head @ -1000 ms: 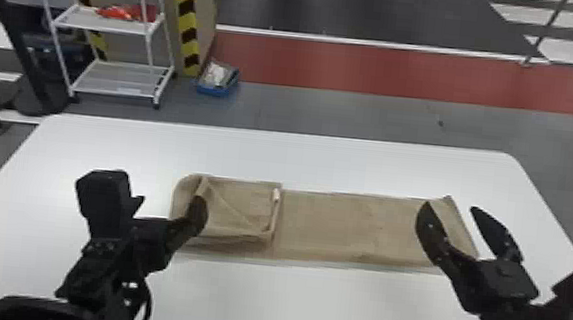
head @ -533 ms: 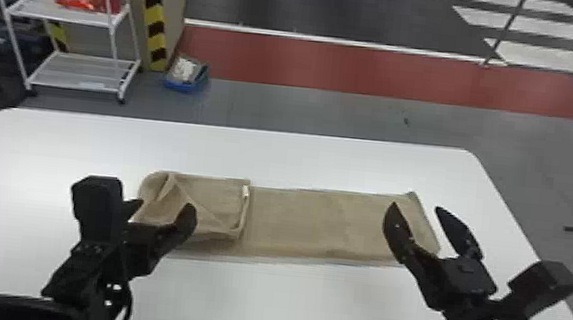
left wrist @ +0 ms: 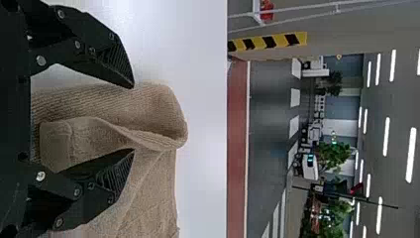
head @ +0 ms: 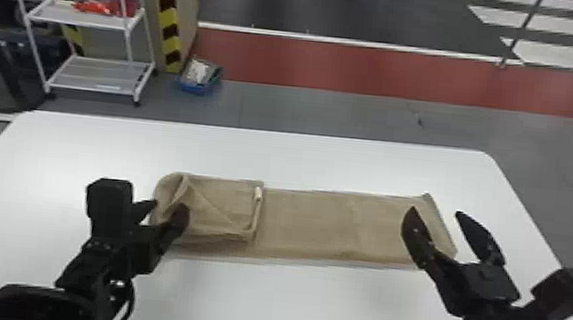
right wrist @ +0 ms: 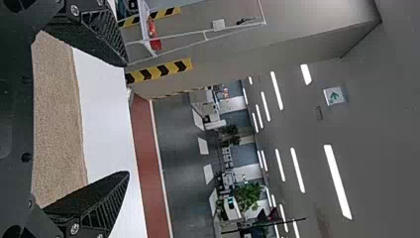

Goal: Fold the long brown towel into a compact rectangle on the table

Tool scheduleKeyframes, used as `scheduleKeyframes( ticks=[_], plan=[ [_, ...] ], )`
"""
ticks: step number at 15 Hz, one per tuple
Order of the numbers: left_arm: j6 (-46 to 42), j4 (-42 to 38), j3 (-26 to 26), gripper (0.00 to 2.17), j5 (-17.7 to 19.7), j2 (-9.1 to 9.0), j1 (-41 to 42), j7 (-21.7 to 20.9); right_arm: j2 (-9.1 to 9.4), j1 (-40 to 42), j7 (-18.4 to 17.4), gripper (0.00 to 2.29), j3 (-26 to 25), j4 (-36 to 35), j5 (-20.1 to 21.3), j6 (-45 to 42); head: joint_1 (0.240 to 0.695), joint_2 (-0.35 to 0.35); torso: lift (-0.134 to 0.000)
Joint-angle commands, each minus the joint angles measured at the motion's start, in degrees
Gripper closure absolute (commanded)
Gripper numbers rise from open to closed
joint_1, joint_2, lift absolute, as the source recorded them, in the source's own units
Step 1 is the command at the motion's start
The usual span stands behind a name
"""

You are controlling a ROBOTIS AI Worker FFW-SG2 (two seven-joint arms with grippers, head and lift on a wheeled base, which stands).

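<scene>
"Where's the long brown towel (head: pixel 314 225)?"

"Stretched from left to right across my white desk (head: pixel 287 302). Its left end is doubled back over itself, with a small pale label (head: pixel 258 194) at the folded edge. The rest, toward the right, lies flat."

"And your 2 pincers?"

"My left pincer (head: pixel 169 208) is at the towel's folded left end. Its 2 fingers (left wrist: pixel 114 54) stand apart, with the towel showing between them, loose. My right pincer (head: pixel 437 215) is at the towel's right end, also spread wide and holding nothing."

"What's past the towel?"

"Off the desk, beyond the towel and farther left than it, a white shelf rack (head: pixel 98 73). A blue bin (head: pixel 197 85) sits on the floor (head: pixel 330 113), beyond the towel's left part."
</scene>
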Motion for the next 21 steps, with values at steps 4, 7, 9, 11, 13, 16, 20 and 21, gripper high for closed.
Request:
scheduleKeyframes(
  ticks=[4,7,9,11,13,16,20,21],
  plan=[
    [4.90,-5.08,-0.84,1.71,-0.22,0.02,1.38,-0.06,0.11,-0.43,0.00,0.11,-0.02,0.22,-0.28,0.00,0.695,-0.065,-0.120],
    [4.90,-9.21,-1.72,1.71,-0.22,-0.06,2.17,0.55,0.11,-0.87,0.00,0.11,-0.02,0.83,-0.81,0.18,0.695,-0.071,-0.120],
    [8.94,-9.21,-3.48,1.71,-0.30,-0.15,-1.44,0.91,0.11,-1.40,0.00,0.11,-0.02,1.45,-1.16,0.35,0.695,-0.076,-0.120],
    [20.19,-9.12,-7.43,1.70,-2.33,-0.50,-6.44,2.75,-0.07,-1.84,0.00,0.11,-0.02,1.80,-1.16,0.88,0.695,-0.087,-0.120],
    [25.46,-8.68,-11.12,1.69,-3.38,-1.12,-10.31,5.21,-0.24,-1.93,0.00,0.11,-0.02,1.89,-1.34,1.05,0.695,-0.114,-0.120],
    [27.92,-5.17,-14.29,1.49,-4.44,-2.32,-14.09,6.18,-0.59,-1.93,-0.09,0.11,-0.11,1.89,-1.69,1.05,0.695,-0.144,-0.120],
    [27.75,-2.35,-17.72,0.15,-5.14,-2.32,-15.67,7.50,-0.77,-2.02,-0.17,0.11,-0.11,1.97,-1.69,1.23,0.695,-0.179,-0.120],
    [27.57,-2.09,-17.89,0.14,-5.23,-2.32,-15.85,7.94,-0.86,-2.02,-0.26,0.11,-0.11,1.97,-1.78,1.05,0.695,-0.185,-0.120]
  ],
)
